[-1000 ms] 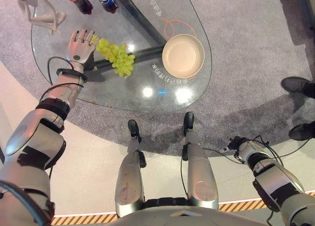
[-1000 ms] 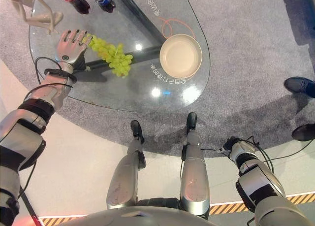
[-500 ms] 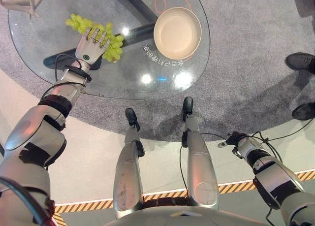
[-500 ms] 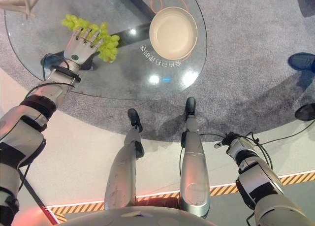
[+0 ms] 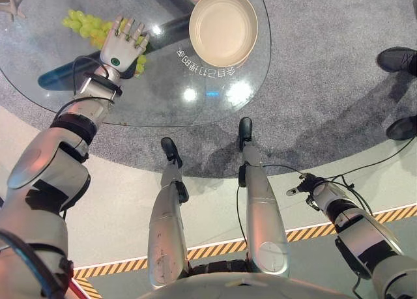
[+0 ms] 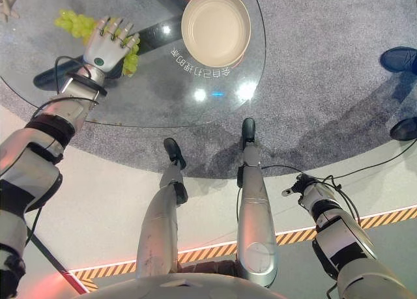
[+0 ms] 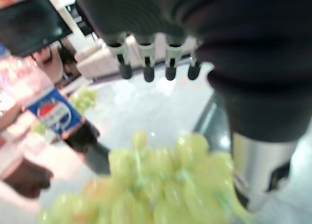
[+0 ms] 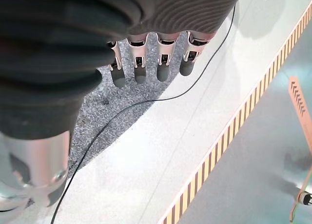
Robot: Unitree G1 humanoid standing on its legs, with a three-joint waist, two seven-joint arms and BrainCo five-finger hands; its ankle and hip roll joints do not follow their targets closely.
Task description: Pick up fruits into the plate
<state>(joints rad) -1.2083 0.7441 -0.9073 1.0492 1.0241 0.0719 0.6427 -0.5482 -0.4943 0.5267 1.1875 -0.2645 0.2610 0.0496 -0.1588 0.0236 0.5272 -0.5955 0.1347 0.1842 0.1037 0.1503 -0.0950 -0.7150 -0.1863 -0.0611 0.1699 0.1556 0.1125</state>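
So starting at the far left of the glass table point(image 5: 78, 103), there's a bunch of green grapes point(image 5: 83, 25) lying on the glass, and the left hand point(image 5: 122, 46) is spread out right over the near end of it. The fingers point(image 7: 146, 63) look straight and relaxed in the left wrist view, with the grapes sitting just below them, so as far as I can tell nothing is actually gripped, the hand's just hovering over or resting on the bunch. A soda bottle point(image 7: 63, 124) stands close to the grapes too.

Moving right, the beige plate point(image 5: 223, 28) sits on the same table, well apart from the grapes, and there's nothing in it. Further right and down by the floor, the right hand point(image 8: 146, 63) hangs at the robot's side, fingers straight and slack, holding nothing. Someone's dark shoes point(image 5: 397, 58) are at the right edge on the carpet.

Progress-wise I'd say it's barely started: no fruit in the plate. Left to do is close on the grapes, lift, carry them across and drop them in.
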